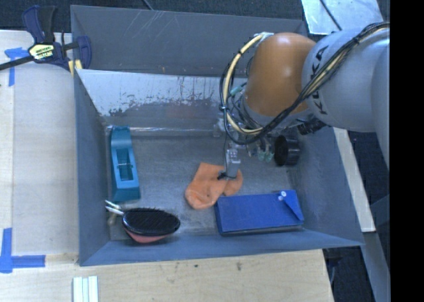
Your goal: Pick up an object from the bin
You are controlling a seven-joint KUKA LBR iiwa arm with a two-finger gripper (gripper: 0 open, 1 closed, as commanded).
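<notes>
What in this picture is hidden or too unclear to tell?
In the camera view:
1. Whether the end effector grips the orange cloth: its tip is too small and dark.
2. The back right corner of the bin: hidden by the arm's orange cover.
3. The small shiny thing beside the black brush: too small to identify.

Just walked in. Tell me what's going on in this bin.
The robot arm reaches in from the right, its gripper down at the right edge of a crumpled orange cloth in the middle of the bin. The cloth lies on the floor, not yet lifted. A flat blue box lies beside it; a blue tape dispenser and black brush sit at left.
</notes>
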